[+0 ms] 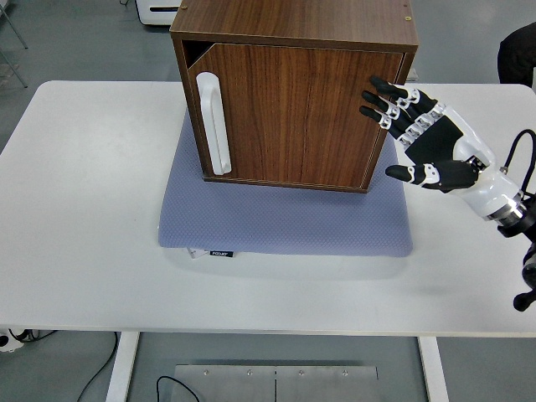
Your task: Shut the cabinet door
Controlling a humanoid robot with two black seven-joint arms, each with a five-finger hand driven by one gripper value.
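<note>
A dark wood cabinet (293, 33) stands on a blue-grey mat (285, 222) at the table's back centre. Its door (301, 113) with a white vertical handle (213, 124) at the left lies nearly flush with the front, a small gap showing at the top left corner. My right hand (402, 126) is open with fingers spread, beside the cabinet's front right edge, fingertips close to it and holding nothing. The left arm is out of view.
The white table (84, 209) extends to both sides of the mat. A dark shape, perhaps a person, shows at the top right edge (517, 50). A white unit (155, 10) stands on the floor behind the table.
</note>
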